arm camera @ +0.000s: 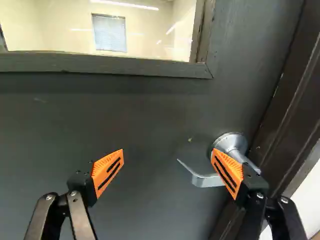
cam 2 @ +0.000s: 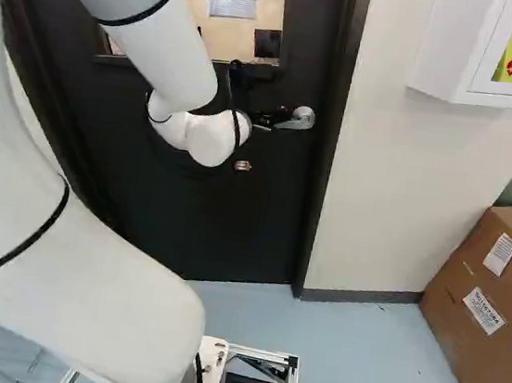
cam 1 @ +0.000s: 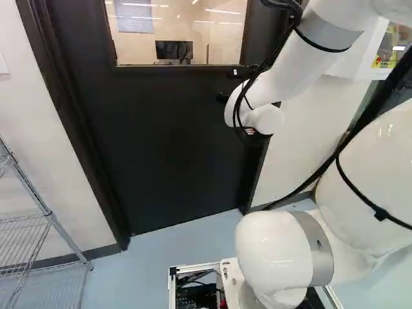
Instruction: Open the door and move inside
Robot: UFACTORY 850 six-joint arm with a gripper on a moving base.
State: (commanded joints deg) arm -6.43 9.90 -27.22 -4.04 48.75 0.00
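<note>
1. Far left, about 10 o'clock off the base, there's a wire shelf [cam 1: 48,212]. If I start rolling in angled left, I could catch its post.

2. The door [cam 1: 167,148] is at 12, and it's shut. I can't tell which way it swings. If it comes toward me, the base could be parked in its path; pushing the wrong way just loads the arm [cam 1: 290,71].

3. Claw's [arm camera: 168,155] up near the door around 12, spread wide, nothing pinched. Close it right here and I'd probably clip the lever off-centre, because the opening isn't lined up with it.

4. The lever handle [arm camera: 205,180] sits toward 1 o'clock, its free end pointing back toward the hinge side. The finger nearer the door frame [arm camera: 295,100] overlaps it from my camera, and I can't tell if they touch. Depth's my big worry: go too deep and a fingertip jams into the door; too shallow and the lever slips out mid-turn.

5. White AED cabinet [cam 2: 451,47] on the wall, about 1 o'clock. A wide elbow swing could whack it.

6. Cardboard box [cam 2: 462,338] on the floor near 2. Sloppy base turn, and I bump it.
</note>
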